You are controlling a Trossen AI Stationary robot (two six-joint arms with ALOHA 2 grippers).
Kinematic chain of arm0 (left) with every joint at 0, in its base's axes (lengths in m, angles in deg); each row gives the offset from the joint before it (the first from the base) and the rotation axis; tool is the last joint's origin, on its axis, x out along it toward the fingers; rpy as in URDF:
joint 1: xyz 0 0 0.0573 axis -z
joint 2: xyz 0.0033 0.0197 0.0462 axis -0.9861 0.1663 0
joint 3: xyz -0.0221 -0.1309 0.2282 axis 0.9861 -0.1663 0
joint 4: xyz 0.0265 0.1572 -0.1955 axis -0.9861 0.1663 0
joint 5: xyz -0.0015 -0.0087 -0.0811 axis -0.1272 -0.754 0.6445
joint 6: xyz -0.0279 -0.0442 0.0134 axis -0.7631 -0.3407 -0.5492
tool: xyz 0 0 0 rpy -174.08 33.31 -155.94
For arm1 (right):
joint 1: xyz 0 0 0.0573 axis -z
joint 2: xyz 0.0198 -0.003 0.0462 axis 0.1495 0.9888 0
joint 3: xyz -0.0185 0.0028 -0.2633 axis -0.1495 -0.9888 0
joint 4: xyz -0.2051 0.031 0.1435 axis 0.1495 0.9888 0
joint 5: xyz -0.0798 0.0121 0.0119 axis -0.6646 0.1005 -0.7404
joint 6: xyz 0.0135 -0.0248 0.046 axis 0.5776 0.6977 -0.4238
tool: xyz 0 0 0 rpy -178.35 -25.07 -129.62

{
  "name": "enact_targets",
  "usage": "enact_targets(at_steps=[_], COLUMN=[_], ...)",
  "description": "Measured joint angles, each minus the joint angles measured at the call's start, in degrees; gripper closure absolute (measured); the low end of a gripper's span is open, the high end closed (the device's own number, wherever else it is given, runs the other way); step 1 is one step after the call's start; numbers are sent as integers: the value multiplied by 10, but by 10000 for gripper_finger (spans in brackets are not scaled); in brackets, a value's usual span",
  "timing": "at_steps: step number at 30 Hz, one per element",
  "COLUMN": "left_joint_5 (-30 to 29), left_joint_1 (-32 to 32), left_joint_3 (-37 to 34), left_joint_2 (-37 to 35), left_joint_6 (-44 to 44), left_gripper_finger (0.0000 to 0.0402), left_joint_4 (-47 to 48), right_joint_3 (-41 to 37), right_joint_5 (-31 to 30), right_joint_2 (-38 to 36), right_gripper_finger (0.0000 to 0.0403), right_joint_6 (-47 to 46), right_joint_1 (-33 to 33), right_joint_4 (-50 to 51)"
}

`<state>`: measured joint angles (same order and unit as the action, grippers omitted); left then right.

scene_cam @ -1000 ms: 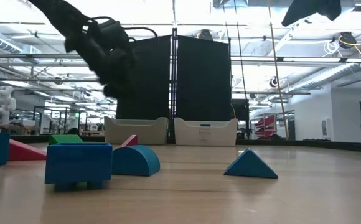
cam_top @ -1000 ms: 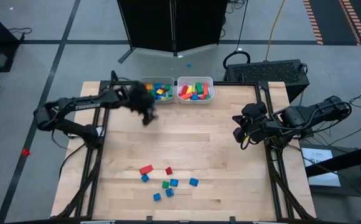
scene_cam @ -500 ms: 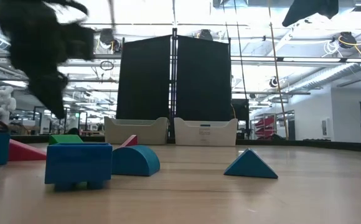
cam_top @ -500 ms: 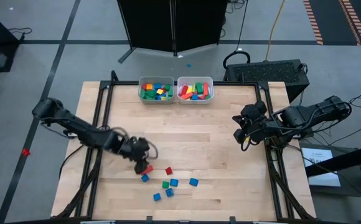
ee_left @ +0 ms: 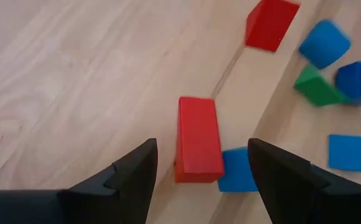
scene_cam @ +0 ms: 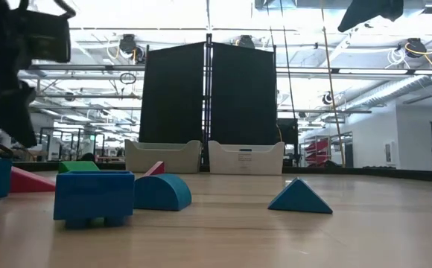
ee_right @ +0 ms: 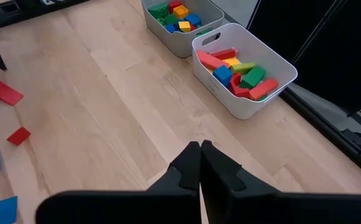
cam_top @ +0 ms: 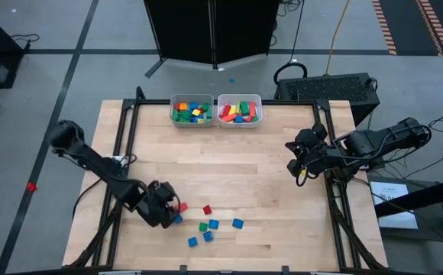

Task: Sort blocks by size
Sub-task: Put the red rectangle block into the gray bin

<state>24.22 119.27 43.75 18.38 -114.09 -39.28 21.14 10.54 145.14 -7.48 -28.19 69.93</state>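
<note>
Now my left gripper (ee_left: 200, 163) hovers low over the front left of the pale wooden table (cam_top: 244, 160), fingers spread apart with nothing between them, straddling a flat red rectangular block (ee_left: 197, 139). Its long axis runs straight ahead from my wrist, parallel to my fingers, and a small blue block (ee_left: 238, 170) touches its side. My left arm reaches down to it, bent low across the table's left edge. Rightward lie scattered red, green and blue blocks (cam_top: 212, 224). At the back edge stand two pale plastic bins (cam_top: 216, 110) filled with coloured blocks. My right gripper (ee_right: 200, 163) waits at the right edge, fingers pressed together, empty.
</note>
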Motion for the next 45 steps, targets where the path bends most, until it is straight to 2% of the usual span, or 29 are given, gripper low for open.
enact_targets(at_steps=[12, 19, 22, 26, 31, 35, 39, 42, 45], left_joint_5=[-9, -23, -27, -25, -20, -63, -110, -138, -130], left_joint_1=[18, 26, 25, 24, 10, -40, -132, -225, -330], left_joint_3=[0, 4, 4, 3, 1, 6, 7, 7, 7], left_joint_2=[110, 147, 148, 148, 121, 61, -13, -58, -77], left_joint_6=[6, 13, 13, 14, 16, 37, 105, 197, 319], left_gripper_finger=[153, 158, 194, 280, 282, 282, 282, 282, 282], left_joint_4=[-27, -28, -24, -27, -36, -29, -31, -45, -98], right_joint_3=[0, 0, 0, 0, 0, 0, 0, 0, 0], right_joint_5=[2, 2, 0, -1, -1, -1, -5, -6, -6], right_joint_2=[0, 0, 0, 0, 0, 0, 0, 0, 0], right_gripper_finger=[403, 403, 403, 403, 403, 403, 403, 403, 403], right_joint_6=[-3, -4, -5, -7, -10, -11, -15, -19, -29], right_joint_1=[0, 0, 0, 0, 0, 0, 0, 0, 0], right_joint_4=[0, 0, 0, 0, 0, 0, -1, -4, -5])
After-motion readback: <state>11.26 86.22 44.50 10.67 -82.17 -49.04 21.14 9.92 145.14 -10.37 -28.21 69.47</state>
